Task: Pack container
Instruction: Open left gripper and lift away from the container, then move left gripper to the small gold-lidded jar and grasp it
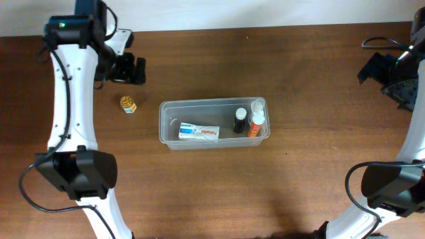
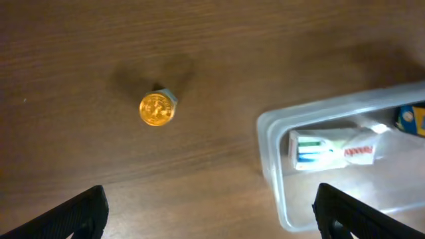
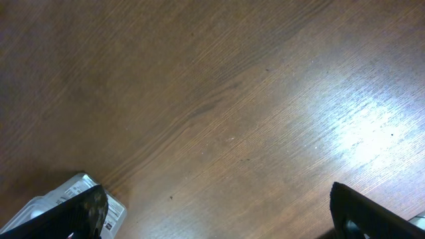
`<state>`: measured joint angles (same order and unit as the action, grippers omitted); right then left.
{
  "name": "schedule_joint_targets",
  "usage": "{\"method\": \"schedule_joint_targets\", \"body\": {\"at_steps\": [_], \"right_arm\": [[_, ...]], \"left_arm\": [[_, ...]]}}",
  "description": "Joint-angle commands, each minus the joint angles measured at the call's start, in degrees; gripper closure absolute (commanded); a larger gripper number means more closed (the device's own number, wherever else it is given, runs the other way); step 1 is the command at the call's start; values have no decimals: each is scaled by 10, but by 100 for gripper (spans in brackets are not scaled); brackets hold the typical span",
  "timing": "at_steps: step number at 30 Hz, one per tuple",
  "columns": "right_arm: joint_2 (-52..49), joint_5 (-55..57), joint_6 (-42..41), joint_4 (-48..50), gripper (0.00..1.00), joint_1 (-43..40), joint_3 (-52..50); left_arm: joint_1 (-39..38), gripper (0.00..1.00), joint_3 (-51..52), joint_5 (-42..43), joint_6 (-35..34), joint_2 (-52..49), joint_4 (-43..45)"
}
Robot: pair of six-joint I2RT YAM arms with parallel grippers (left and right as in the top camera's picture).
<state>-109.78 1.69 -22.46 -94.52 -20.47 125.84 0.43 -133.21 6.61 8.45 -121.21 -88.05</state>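
Clear rectangular plastic container (image 1: pixel 206 102) sits mid brown wooden table (image 1: pixel 299 86). Small gold-lidded jar (image 1: pixel 128 104) near its left end, not touching. Left gripper (image 2: pixel 206 212) near jar, fingers spread wide, holding nothing. Right gripper (image 3: pixel 226 219) likewise, by far-right table edge.

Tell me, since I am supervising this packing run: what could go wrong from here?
1. The jar stands alone left of the container; it is small and round, so the open left gripper might tip it or send it rolling.
2. Lifted too low, it could catch the rim and shove the container.
3. Dropped near the upright bottles, it may topple them.
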Motion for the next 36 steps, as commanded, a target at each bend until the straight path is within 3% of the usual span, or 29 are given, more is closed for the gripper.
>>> {"method": "schedule_joint_targets", "body": {"at_steps": [1,7,20,34,36], "right_arm": [[4,5,-3,0,2,2,7],[4,5,-3,0,2,2,7],[4,5,-3,0,2,2,7],[4,5,-3,0,2,2,7],[4,5,-3,0,2,2,7]], "left_arm": [[-3,1,32,6,-16,-8,27],[5,1,83,-15,-45,-43,71],[37,1,87,-54,-57,-186,78],[39,1,87,-54,-58,-213,115],[39,7,87,-54,-58,-213,113]]}}
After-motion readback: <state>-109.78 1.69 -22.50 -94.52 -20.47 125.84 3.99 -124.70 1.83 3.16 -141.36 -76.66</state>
